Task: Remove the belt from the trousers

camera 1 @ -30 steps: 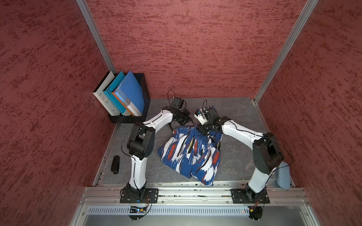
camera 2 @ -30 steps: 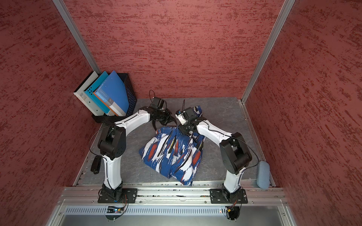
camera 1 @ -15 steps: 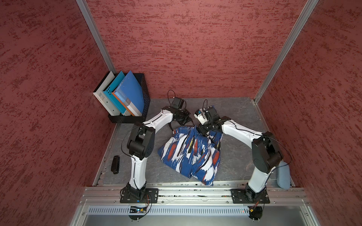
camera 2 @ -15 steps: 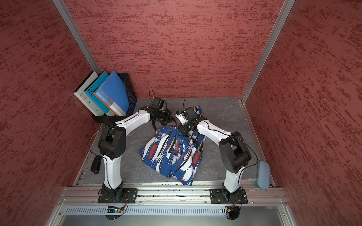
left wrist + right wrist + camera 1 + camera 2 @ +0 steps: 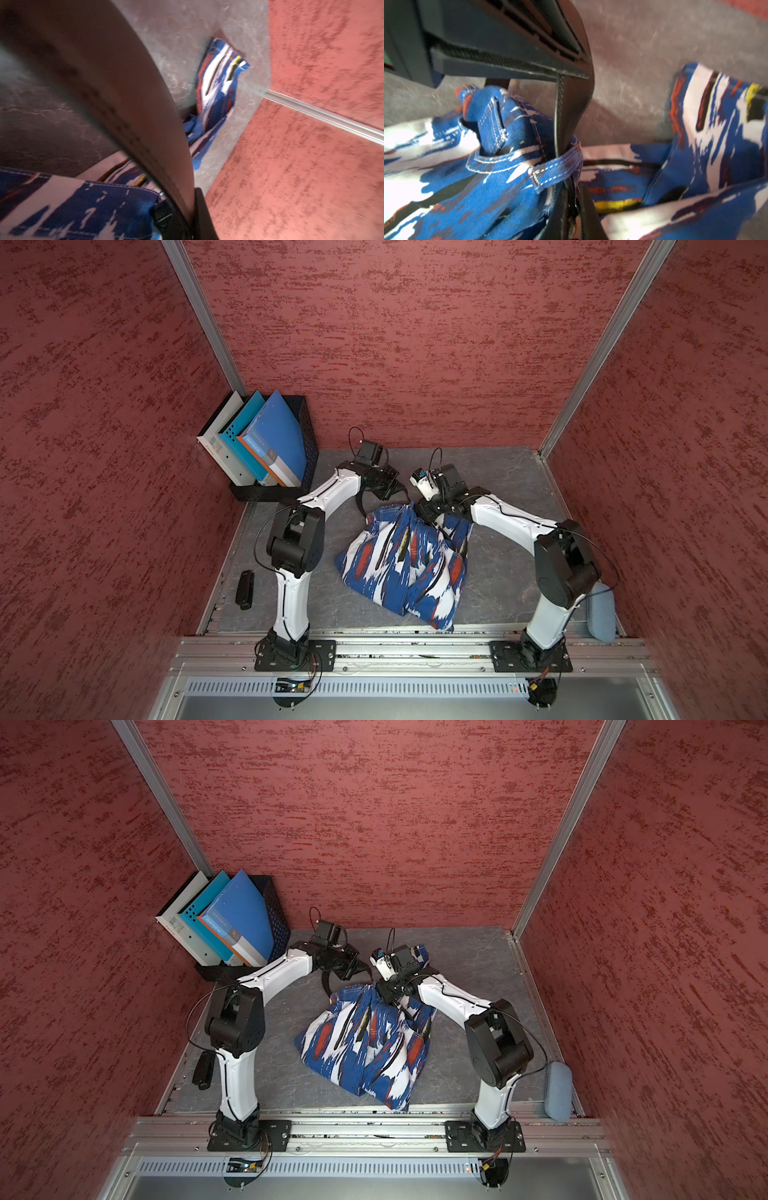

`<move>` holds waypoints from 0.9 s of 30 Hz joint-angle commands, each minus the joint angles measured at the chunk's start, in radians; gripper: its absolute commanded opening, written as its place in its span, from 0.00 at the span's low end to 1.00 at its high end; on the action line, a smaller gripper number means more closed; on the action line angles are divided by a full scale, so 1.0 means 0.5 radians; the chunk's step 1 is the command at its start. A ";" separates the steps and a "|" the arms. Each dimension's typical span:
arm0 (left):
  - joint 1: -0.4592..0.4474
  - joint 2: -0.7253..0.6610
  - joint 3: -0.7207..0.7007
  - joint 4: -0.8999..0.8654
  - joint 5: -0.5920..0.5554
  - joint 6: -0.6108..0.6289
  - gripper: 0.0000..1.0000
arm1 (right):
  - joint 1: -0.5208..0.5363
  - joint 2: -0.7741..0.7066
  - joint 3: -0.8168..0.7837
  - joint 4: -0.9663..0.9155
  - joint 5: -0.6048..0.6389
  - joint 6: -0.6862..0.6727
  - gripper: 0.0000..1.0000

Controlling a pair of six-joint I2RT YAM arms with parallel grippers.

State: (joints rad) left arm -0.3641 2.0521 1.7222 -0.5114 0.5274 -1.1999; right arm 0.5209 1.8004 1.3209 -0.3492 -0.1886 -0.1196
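Observation:
The trousers (image 5: 399,564) lie crumpled on the grey floor, printed blue, white and red-orange. The belt (image 5: 360,504) is a black strap that loops up from their waistband. My left gripper (image 5: 388,491) hangs just behind the waistband, shut on the belt (image 5: 124,104), which fills the left wrist view. My right gripper (image 5: 424,512) is down at the waistband. In the right wrist view the belt (image 5: 560,116) runs down under a blue belt loop (image 5: 556,170) into my right gripper (image 5: 574,214), whose jaws are shut on it.
A black rack of blue and white binders (image 5: 270,448) stands in the far left corner. A short black bar (image 5: 244,589) lies by the left edge. A grey-blue pouch (image 5: 600,616) rests at the near right, behind the right arm. Red walls close in three sides.
The right gripper's jaws have closed at the waistband. Both arms and the trousers have hardly moved.

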 commanded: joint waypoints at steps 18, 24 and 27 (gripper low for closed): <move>0.381 -0.151 0.406 0.617 0.512 -0.486 0.00 | -0.031 0.033 -0.039 -0.200 0.037 0.015 0.00; 0.564 -0.247 0.375 0.858 0.747 -0.763 0.00 | -0.032 0.082 0.021 -0.219 0.034 -0.004 0.00; 0.673 -0.347 0.284 0.824 0.793 -0.751 0.00 | -0.031 0.113 0.066 -0.236 0.031 -0.007 0.00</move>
State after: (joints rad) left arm -0.1455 2.0373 1.8240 -0.3286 0.8932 -1.5013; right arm 0.5220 1.7966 1.3914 -0.1722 -0.2081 -0.1223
